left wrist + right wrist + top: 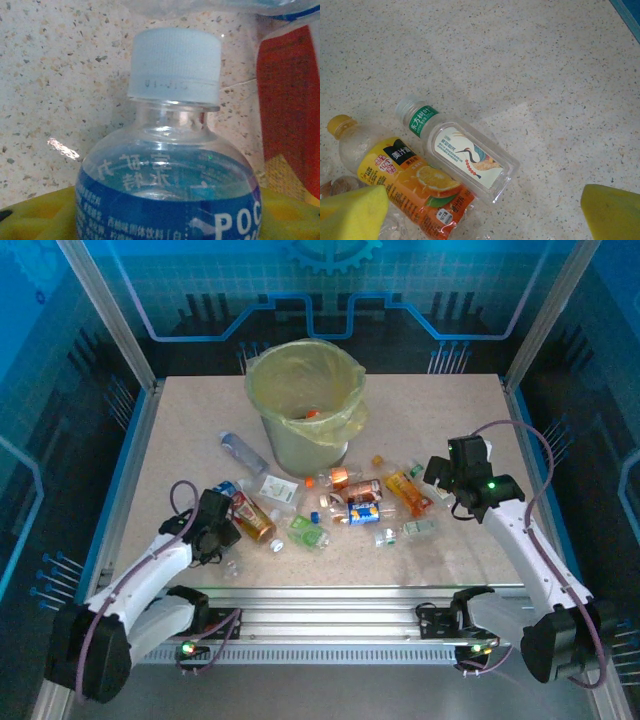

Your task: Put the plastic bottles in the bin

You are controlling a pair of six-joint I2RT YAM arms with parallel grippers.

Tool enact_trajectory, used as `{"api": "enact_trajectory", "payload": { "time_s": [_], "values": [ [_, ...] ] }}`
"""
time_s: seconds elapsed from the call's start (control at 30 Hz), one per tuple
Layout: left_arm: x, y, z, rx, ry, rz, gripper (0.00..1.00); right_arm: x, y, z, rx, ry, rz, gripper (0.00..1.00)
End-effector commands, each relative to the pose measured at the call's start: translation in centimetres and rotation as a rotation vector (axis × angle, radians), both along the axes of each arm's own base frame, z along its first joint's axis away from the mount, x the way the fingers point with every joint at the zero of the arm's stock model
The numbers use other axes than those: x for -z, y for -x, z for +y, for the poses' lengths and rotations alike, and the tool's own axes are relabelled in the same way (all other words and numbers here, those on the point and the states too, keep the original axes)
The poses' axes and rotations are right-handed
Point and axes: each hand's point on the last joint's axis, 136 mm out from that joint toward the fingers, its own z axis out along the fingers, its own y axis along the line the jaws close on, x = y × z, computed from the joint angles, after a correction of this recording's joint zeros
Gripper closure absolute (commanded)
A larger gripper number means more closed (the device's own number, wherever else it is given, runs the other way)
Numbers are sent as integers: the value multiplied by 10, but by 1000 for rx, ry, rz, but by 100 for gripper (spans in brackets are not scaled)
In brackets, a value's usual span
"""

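A clear bottle (170,175) with a blue label and a white cap (175,65) sits between the yellow pads (35,215) of my left gripper (217,523), which is shut on its body low over the table. A red-labelled bottle (290,110) lies just to its right. My right gripper (441,476) hovers open over an orange-juice bottle (405,180) and a clear green-banded bottle (465,155), touching neither. The bin (300,445), lined with a yellow-green bag, stands at the back middle. Several more bottles (350,502) lie scattered in front of it.
A clear bottle (243,453) lies left of the bin. Blue side rails (128,465) border the table. A metal rail (330,605) runs across the near edge. Bare tabletop (450,410) lies to the right of the bin.
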Motion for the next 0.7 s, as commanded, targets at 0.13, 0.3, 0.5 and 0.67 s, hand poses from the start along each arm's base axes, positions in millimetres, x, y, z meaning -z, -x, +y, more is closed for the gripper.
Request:
{"api": "enact_trajectory", "payload": {
  "time_s": [0.13,0.3,0.5,0.67],
  "values": [
    [-49,-12,-8,24,48,-97,54,-11,-1,4,-18,9,-29,0],
    [-94,-37,-18,78,73,-227,54,-10,-1,6,-23,4,-34,0],
    [-167,-70,-30,159,86,-430,56,-12,-3,8,-31,-4,-41,0],
    [-219,-96,-36,198,83,-603,57,-11,-3,10,-34,-18,-48,0]
  ]
}}
